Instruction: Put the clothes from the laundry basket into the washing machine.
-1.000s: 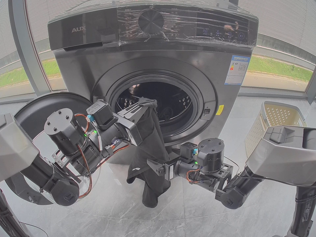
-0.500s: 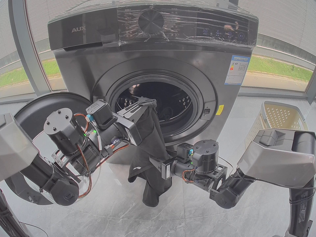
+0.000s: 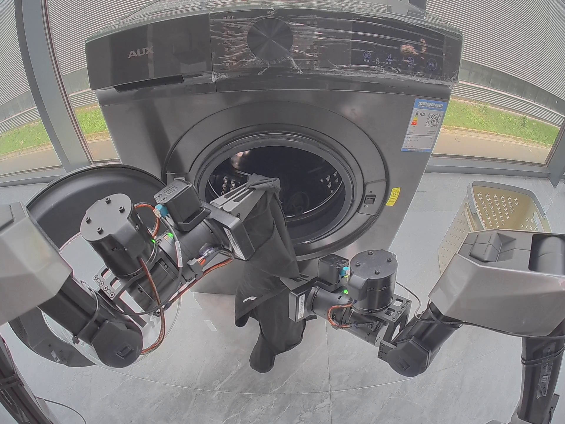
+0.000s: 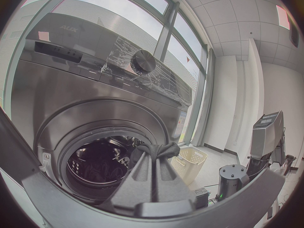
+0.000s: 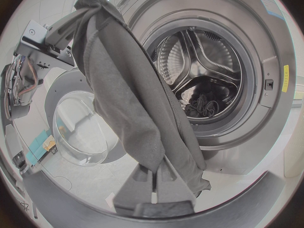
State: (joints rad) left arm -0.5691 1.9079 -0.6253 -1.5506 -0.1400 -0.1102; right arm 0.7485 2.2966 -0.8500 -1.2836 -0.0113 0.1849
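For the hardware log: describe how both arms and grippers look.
The left arm and right arm are black, built from round capped joints with screw holes. Their upper segments wear angular grey shells. Thin orange cables loop along the wrists, beside small green lights and a blue connector. The left gripper and right gripper each have two dark grey wedge-shaped fingers tapering toward the tips.

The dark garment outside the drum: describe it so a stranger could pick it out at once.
Find the grey washing machine with its door open. Before the opening hangs a dark garment, pinched at its top by the left end effector and lower down by the right end effector. Unlike the dark clothes lying in the drum, it dangles outside.
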